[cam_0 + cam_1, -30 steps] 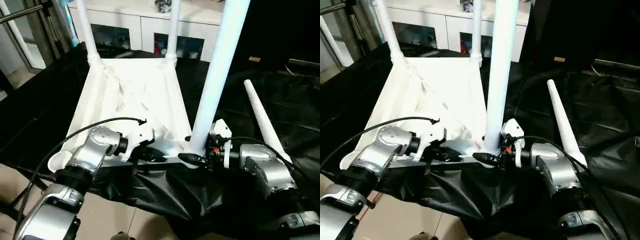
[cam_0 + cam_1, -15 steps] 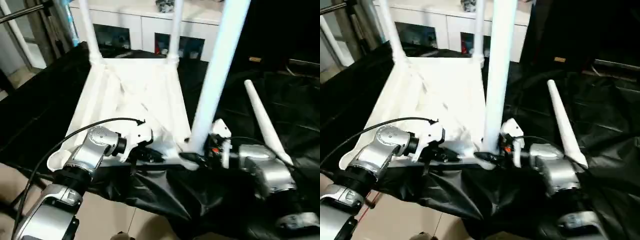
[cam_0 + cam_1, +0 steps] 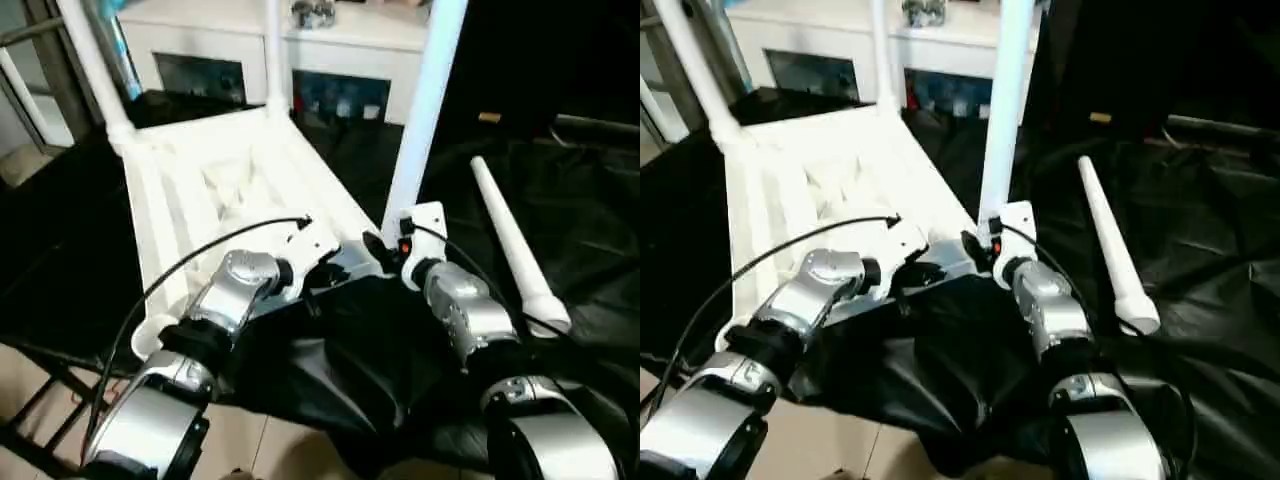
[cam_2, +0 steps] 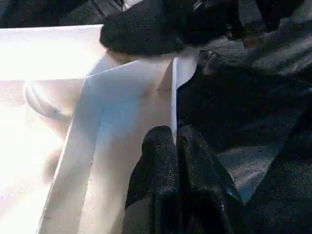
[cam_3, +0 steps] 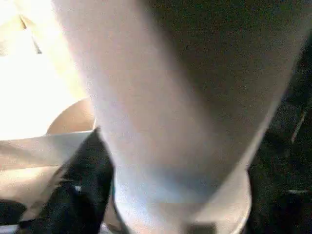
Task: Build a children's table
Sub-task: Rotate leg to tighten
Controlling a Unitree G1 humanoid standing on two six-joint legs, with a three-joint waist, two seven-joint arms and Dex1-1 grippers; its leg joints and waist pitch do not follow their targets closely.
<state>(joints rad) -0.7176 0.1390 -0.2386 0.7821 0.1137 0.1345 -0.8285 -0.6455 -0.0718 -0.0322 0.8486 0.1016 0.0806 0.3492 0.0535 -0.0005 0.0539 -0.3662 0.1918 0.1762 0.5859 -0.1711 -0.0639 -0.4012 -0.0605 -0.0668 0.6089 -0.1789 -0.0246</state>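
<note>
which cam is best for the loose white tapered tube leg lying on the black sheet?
Left eye view: the loose white tapered tube leg lies in full on the black plastic sheet, tip to wide end, right of the right gripper. Right eye view shows the same, similarly clear. I can't make it out in either wrist view.
</note>
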